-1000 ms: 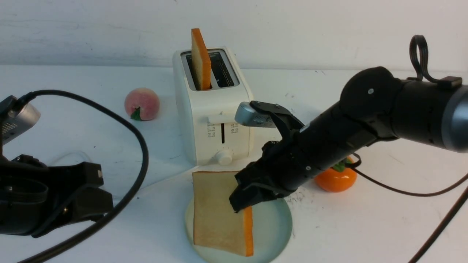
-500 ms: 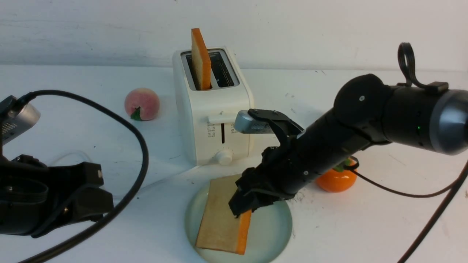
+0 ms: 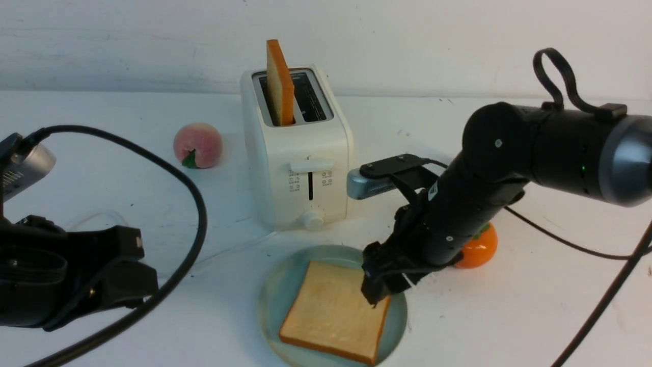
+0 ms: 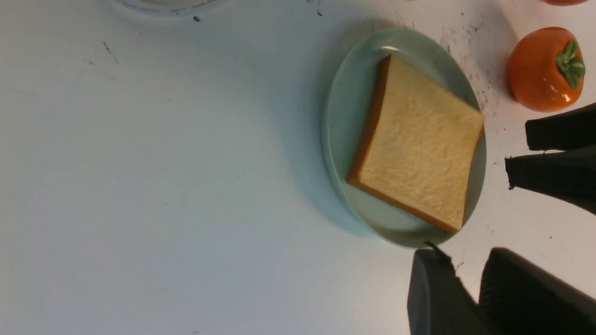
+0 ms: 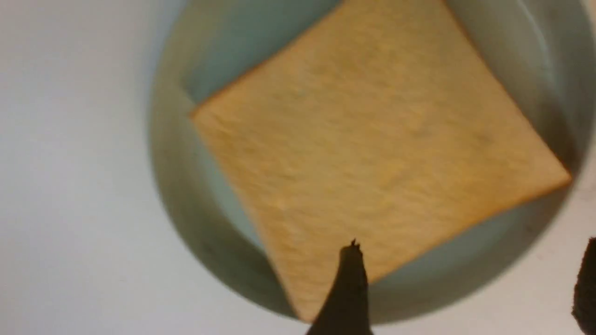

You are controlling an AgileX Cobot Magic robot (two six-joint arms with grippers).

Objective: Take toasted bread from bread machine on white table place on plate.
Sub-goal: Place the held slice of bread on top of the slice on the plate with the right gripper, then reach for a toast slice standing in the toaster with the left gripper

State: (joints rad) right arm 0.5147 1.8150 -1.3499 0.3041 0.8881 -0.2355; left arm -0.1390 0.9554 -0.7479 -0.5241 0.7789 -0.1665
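Observation:
One slice of toasted bread lies flat on the pale blue-green plate in front of the bread machine. A second slice stands upright in the machine's left slot. My right gripper hovers over the plate's right edge. It is open, and in the right wrist view its fingers are wide apart with nothing between them, above the toast. My left gripper hangs over the white table beside the plate, its jaws slightly apart and empty.
A peach sits left of the toaster. An orange persimmon lies right of the plate, partly behind my right arm. The left arm's black cable loops over the table's left side.
My right gripper opened and let go of the toast, which tipped from upright to flat on the plate. The right arm drew back to the right. The left arm stayed still.

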